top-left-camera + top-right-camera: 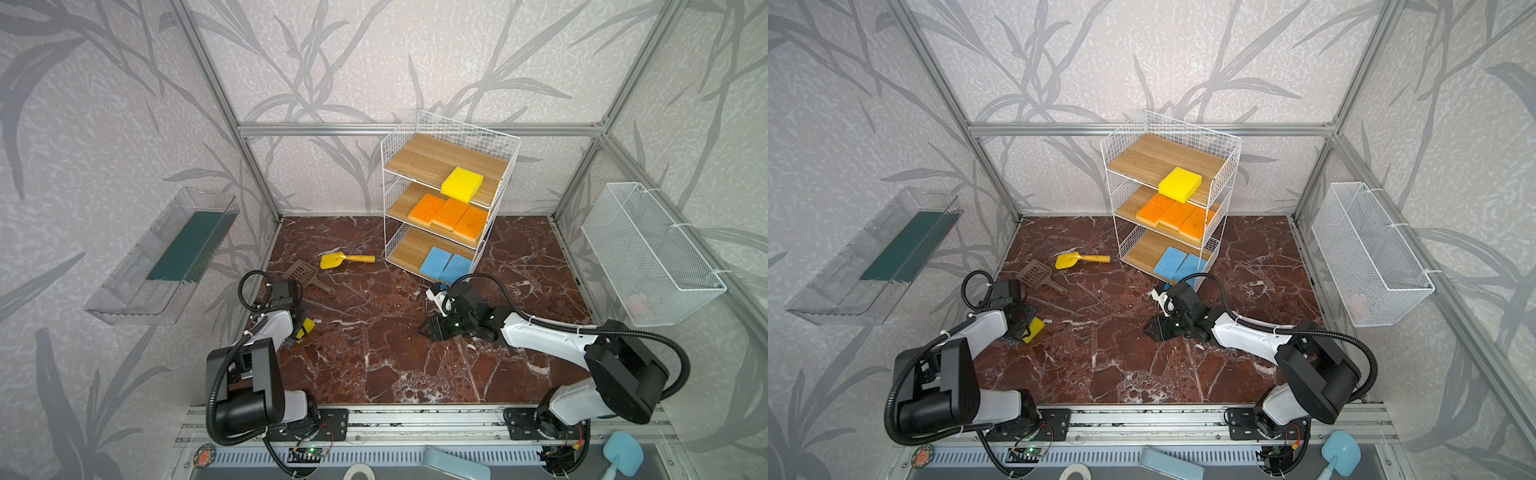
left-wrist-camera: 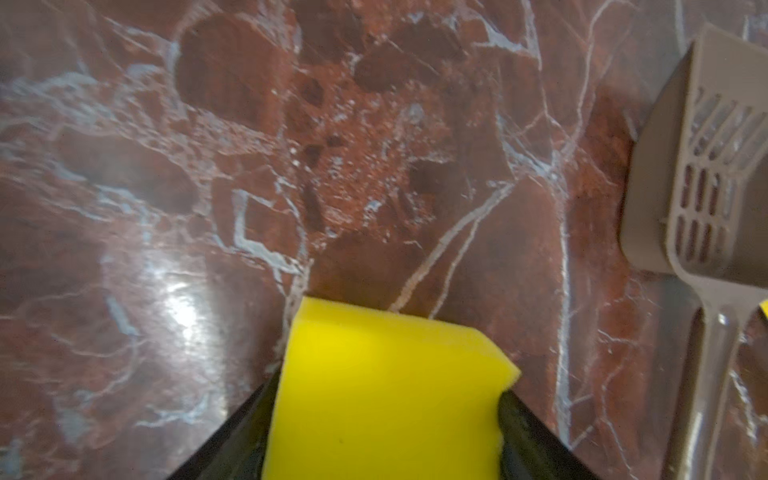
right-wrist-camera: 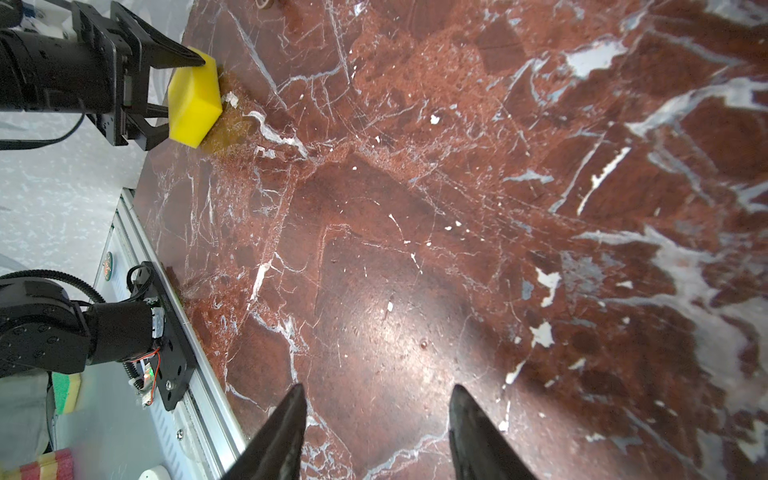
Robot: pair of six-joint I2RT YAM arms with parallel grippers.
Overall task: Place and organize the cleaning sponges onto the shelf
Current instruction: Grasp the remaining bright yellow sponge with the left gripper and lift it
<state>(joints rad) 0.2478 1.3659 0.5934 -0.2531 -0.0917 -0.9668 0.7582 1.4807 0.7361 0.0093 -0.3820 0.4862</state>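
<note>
Jaws of the left gripper are closing on a tilted yellow sponge at the table edge; the right gripper is held apart over marble. Beyond, six sponges are ranged on the shelf.

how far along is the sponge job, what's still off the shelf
Done: six on the shelf, a yellow sponge on top, three orange sponges in the middle, two blue sponges at the bottom. Under way: the left gripper is closing on the last sponge, also yellow. Left: shelve it. The right gripper is open, empty.
</note>
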